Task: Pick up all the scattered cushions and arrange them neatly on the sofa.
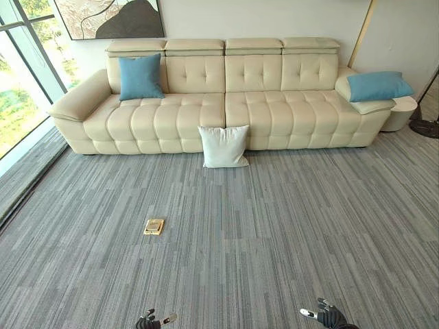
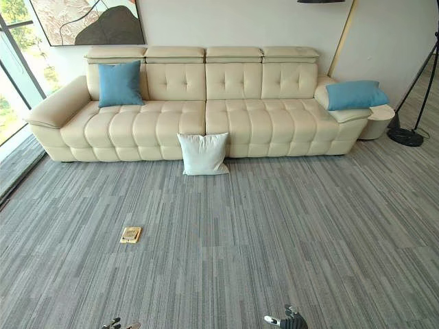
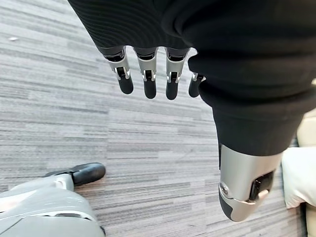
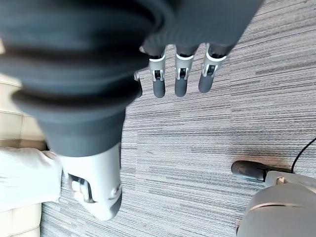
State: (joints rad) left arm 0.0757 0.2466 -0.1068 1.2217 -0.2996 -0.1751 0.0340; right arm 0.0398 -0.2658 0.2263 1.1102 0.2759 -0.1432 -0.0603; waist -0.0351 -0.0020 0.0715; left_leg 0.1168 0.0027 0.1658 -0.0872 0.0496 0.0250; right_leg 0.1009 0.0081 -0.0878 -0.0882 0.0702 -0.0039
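A white cushion (image 1: 224,146) stands on the carpet, leaning against the front of the cream sofa (image 1: 178,116) at its middle. One blue cushion (image 1: 140,77) is propped upright against the sofa's left backrest. Another blue cushion (image 1: 378,86) lies on the right armrest. My left hand (image 1: 152,320) and right hand (image 1: 324,316) hang low at the near edge of the carpet, far from the sofa. Both are open with relaxed fingers (image 3: 146,79) and hold nothing. A corner of the white cushion (image 3: 297,175) shows in the left wrist view, and the cushion (image 4: 27,175) shows again in the right wrist view.
A small brass floor socket (image 1: 153,226) sits in the grey carpet, left of centre. A round side table (image 1: 403,110) and a lamp base (image 1: 425,127) stand at the sofa's right end. Tall windows (image 1: 20,75) run along the left wall.
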